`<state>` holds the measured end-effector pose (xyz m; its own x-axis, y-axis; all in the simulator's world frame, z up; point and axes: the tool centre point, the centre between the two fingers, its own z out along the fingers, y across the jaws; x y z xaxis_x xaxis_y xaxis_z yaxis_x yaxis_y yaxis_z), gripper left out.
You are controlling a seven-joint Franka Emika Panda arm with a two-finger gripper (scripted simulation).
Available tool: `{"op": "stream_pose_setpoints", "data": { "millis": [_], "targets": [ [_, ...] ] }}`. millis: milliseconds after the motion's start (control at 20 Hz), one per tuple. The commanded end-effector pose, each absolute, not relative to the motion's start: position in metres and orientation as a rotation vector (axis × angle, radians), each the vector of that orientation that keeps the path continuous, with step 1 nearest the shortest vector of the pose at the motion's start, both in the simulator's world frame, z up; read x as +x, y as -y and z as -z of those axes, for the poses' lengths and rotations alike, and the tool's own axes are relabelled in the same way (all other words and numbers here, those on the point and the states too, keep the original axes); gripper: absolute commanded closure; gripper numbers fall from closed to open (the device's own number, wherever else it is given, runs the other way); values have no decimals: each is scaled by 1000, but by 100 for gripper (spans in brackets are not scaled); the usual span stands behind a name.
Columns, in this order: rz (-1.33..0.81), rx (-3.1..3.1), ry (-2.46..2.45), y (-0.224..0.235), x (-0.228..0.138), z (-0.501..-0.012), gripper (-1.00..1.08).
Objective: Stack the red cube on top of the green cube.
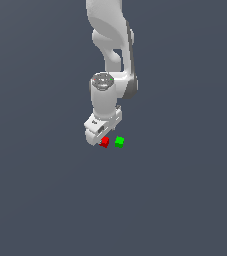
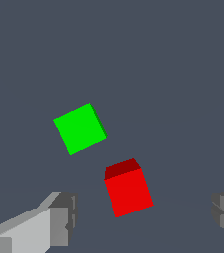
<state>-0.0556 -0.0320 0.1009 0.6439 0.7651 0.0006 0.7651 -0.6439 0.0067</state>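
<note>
plain dark slate-grey table (image 1: 40,200), flat and unmarked. directly on it: red cube (image 1: 104,143) and green cube (image 1: 119,142), near each other but apart, green toward the exterior view's right. both resting flat, turned at slightly different angles.

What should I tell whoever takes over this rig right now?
End effector: open, fingers either side of the red cube, not closed on it.
Red cube: on the floor, between the fingers.
Green cube: on the floor beside the red one, apart from it, at the exterior view's right of it.
Done: end effector brought to the red cube.
Left: close, lift, carry over the green cube, set down, release.
</note>
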Motion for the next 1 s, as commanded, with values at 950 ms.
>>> {"op": "stream_pose_setpoints", "data": {
  "millis": [950],
  "targets": [
    [0,2596,-1770,47,-71,-69,-92]
  ]
}}
